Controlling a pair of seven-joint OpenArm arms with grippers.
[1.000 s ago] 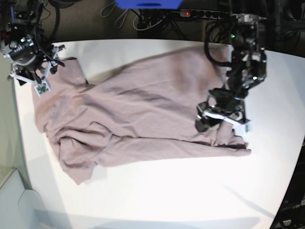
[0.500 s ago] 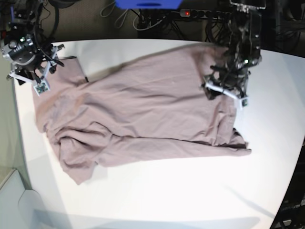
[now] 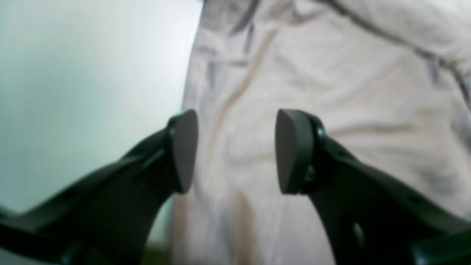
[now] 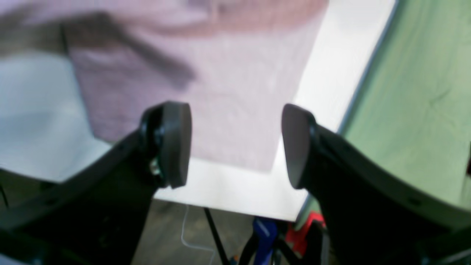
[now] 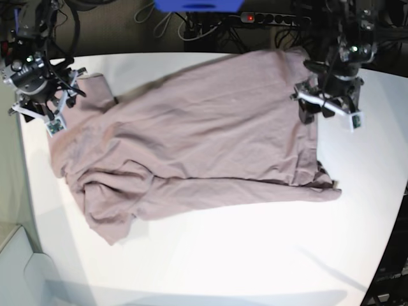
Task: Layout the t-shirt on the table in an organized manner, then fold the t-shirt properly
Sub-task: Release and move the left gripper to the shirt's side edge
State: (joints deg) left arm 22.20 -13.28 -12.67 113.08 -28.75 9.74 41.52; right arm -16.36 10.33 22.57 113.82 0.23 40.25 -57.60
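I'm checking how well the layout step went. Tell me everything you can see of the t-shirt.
The t-shirt is a plain dusty mauve-pink, soft-looking cloth lying spread across the white table, not yet folded. Most of it lies fairly flat with light wrinkles, but the part on the base view's lower left is bunched and doubled over itself. The corner on the lower right is rumpled too. The left claw and right claw stand open over opposite ends, neither gripping it.
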